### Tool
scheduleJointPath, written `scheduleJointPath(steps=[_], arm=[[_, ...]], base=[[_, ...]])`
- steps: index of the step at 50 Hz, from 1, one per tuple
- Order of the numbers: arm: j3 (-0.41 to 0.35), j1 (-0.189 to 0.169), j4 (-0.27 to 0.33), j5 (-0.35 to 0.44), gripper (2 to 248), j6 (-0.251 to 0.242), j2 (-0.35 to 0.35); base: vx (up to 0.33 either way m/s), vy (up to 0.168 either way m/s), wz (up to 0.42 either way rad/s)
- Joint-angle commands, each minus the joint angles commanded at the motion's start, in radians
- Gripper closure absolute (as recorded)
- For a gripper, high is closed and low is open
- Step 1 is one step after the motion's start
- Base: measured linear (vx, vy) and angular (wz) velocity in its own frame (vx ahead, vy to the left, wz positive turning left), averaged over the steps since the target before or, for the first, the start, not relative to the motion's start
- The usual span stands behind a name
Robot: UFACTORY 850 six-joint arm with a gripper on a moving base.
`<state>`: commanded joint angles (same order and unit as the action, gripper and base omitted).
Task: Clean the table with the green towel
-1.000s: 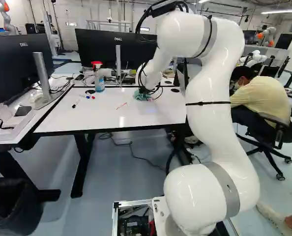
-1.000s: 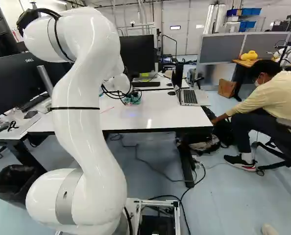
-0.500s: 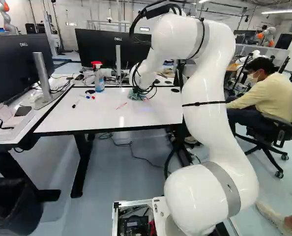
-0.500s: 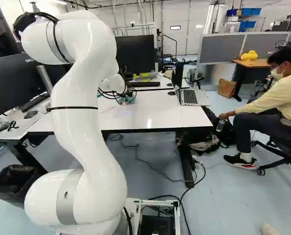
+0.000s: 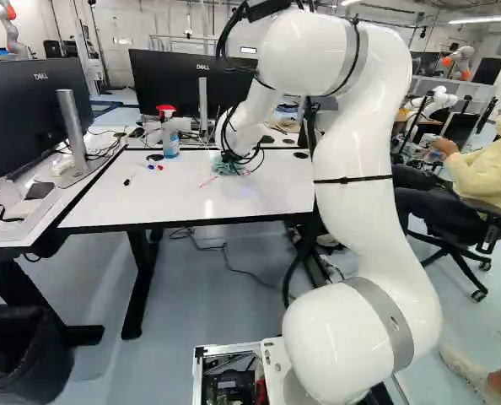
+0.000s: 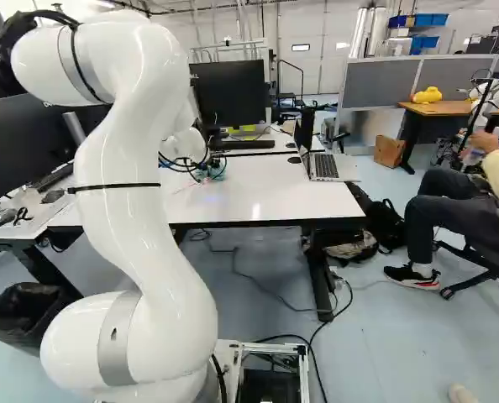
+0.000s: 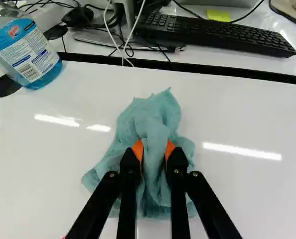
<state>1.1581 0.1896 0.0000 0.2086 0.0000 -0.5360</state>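
1. We pinched the green towel [image 7: 150, 114] between both orange pads of our gripper [image 7: 154, 150], its bunched cloth fanned out on the white table [image 7: 257, 199], near the far edge, beyond the red marks [image 5: 208, 182].

2. Wiping appeared to be the step in hand. To do it well, we needed light, even pressure, with cloth between the fingertips and the surface, and overlapping strokes drawn back toward the base across those marks.

3. Too much push risked scraping the tabletop; too little, we judged, would have let the folds skim over the ink.

4. The spray bottle [image 7: 26, 52] stood beside our work area, with loose markers [image 5: 152, 167] nearby; a wide sweep that way could have struck either, so short passes seemed wiser.

5. Our white arm [image 5: 356, 169] rose from its lowest joint, bent over at the top and reached forward and down, the gripper slanting toward the tabletop.
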Motion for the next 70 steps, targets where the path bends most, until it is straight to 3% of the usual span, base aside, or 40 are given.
scheduleJointPath(steps=[51, 70], arm=[[-0.061, -0.127, 0.000, 0.000, 185, 0.000, 0.046], [0.010, -0.150, 0.000, 0.000, 185, 0.000, -0.008]], base=[[0.000, 0.000, 0.000], [0.000, 0.000, 0.000]])
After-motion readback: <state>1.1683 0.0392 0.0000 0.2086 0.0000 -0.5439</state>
